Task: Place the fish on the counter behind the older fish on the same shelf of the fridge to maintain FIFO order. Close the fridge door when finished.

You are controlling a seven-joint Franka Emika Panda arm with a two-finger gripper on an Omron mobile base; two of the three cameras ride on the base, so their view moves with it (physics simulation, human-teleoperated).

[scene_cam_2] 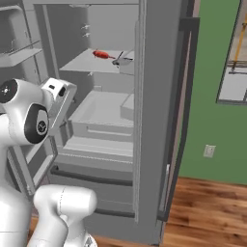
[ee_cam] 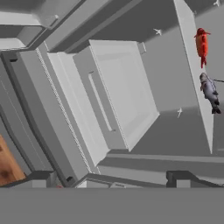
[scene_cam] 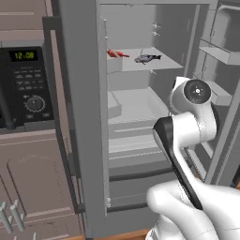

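Note:
The red-orange fish [scene_cam: 117, 54] [scene_cam_2: 102, 54] [ee_cam: 201, 43] lies on the upper shelf [scene_cam: 161, 64] [scene_cam_2: 87, 65] of the open fridge [scene_cam: 79, 117]. It sits farther back and to the left of the older fish [scene_cam: 147, 58] [scene_cam_2: 123, 61] [ee_cam: 210, 92], a dark grey one nearer the shelf's front edge. A small gap separates the two. My gripper [ee_cam: 111, 179] hangs in front of the fridge, below the shelf and well back from both fish. It is open with nothing between its fingertips [ee_cam: 41, 177]. The counter is out of view.
Both fridge doors stand open: the left door [scene_cam: 77, 140] near the black microwave [scene_cam: 23, 84], the right door [scene_cam_2: 159, 120] beside the green wall. A white drawer bin [scene_cam: 136, 105] [ee_cam: 118, 92] sits under the shelf. Door racks [scene_cam: 220, 56] jut out at the right.

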